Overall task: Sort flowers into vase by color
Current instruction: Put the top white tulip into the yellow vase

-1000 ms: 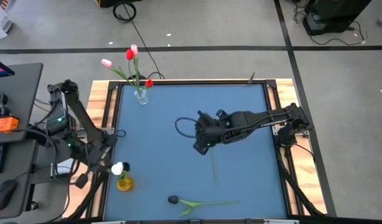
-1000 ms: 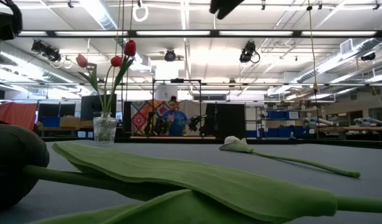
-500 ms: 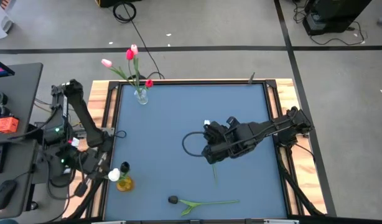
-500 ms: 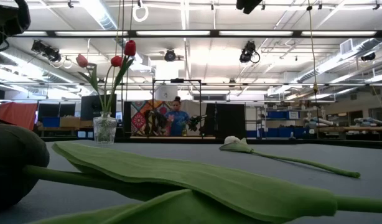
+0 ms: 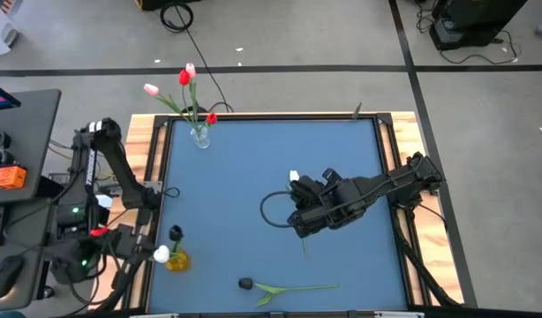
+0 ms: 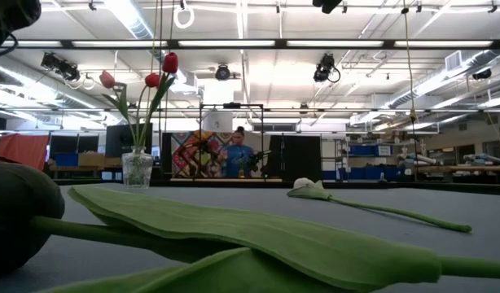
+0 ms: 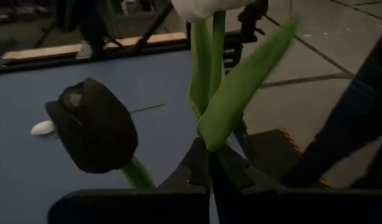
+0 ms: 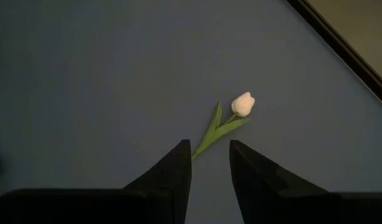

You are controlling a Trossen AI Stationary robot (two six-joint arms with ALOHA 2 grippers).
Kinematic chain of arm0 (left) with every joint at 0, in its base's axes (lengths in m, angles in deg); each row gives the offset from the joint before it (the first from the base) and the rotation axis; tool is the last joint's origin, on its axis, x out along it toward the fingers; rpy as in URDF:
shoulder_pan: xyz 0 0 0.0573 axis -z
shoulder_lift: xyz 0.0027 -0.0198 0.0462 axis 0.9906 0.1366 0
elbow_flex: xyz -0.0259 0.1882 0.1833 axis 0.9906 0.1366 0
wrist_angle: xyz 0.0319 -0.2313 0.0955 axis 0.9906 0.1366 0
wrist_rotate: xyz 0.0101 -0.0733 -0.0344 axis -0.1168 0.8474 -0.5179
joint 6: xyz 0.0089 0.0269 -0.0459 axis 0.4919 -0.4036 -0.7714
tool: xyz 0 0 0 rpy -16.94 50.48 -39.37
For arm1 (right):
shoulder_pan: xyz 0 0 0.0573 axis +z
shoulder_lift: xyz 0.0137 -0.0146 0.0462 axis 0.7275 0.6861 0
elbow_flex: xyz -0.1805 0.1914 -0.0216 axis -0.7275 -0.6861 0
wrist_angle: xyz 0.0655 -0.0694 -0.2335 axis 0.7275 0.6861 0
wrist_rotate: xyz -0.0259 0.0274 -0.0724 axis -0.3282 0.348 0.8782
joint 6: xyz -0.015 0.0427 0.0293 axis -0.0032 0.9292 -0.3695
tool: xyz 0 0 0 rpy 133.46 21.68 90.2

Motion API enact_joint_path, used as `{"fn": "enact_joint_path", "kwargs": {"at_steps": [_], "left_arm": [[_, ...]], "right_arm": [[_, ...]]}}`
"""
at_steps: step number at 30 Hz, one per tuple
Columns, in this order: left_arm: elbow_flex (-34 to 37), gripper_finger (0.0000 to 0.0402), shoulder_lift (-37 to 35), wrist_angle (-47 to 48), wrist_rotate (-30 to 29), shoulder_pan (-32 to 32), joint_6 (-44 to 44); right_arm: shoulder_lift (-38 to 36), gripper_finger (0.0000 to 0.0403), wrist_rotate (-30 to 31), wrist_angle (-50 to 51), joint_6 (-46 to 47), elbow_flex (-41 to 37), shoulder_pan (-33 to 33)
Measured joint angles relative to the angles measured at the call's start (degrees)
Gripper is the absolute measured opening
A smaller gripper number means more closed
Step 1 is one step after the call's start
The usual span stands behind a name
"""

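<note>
My right gripper [image 8: 209, 163] hangs over the white tulip [image 5: 295, 179] on the blue table [image 5: 253, 159], fingers part open, holding nothing. I think I should go straight down so the thin stem sits between the fingers, then squeeze softly. My left gripper [image 7: 211, 163] is shut on another white tulip's stem [image 7: 202, 56] by the yellow vase [image 5: 176, 260]. A dark tulip [image 5: 246, 283] lies near the front edge.

The right arm reached in over the worktop from its right edge, its tool [image 5: 299, 205] pointing down near the middle, fingers [image 8: 172, 171] parted with nothing between them. The left arm was folded at the left edge, its tool [image 5: 158, 250] shut
</note>
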Motion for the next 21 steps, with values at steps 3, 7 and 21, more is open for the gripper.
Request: {"fn": "enact_joint_path", "kwargs": {"at_steps": [3, 7, 21], "left_arm": [[0.0, 0.0003, 1.4, 1.7, -3.1, 1.8, -3.7], [0.0, 0.0006, 3.5, 2.9, -6.0, 3.6, -8.5], [0.0, 0.0036, 8.6, 17.2, -3.0, 4.1, -37.0]], "right_arm": [[0.0, 0.0118, 0.2, 0.3, 1.1, 0.0, 0.0], [0.0, 0.0118, 0.8, 1.7, 2.6, 0.0, 0.1], [0.1, 0.0166, -4.7, -1.2, 16.0, -6.0, 1.5]]}}
